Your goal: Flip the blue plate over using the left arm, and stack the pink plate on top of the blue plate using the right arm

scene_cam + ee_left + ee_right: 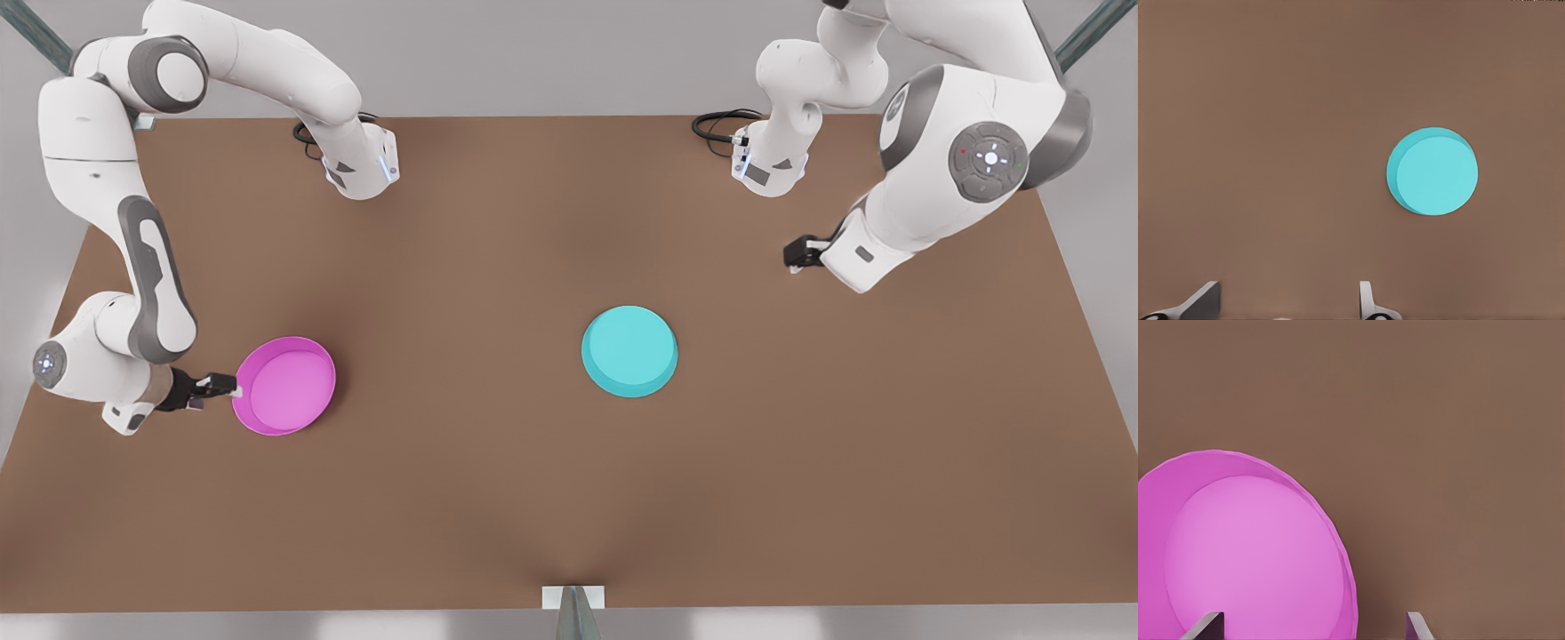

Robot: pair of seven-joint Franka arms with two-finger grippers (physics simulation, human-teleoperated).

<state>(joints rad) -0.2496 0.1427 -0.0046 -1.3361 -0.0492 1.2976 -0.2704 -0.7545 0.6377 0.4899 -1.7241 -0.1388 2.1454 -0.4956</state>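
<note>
on the brown table [569, 498], a round shallow magenta-pink plastic plate [285, 385] sits rim up toward the front view's left. the right arm's black hand [218, 388], fingers spread, is at its rim. a round turquoise-cyan plastic plate [629, 350] lies base up near the middle. farther back, the left arm's hand [793, 258] hovers, fingers spread.

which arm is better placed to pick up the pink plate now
The right arm. Its end effector sits at the pink plate's rim, fingers open. The left end effector hangs far off, nearer the blue plate, which lies base up.
</note>
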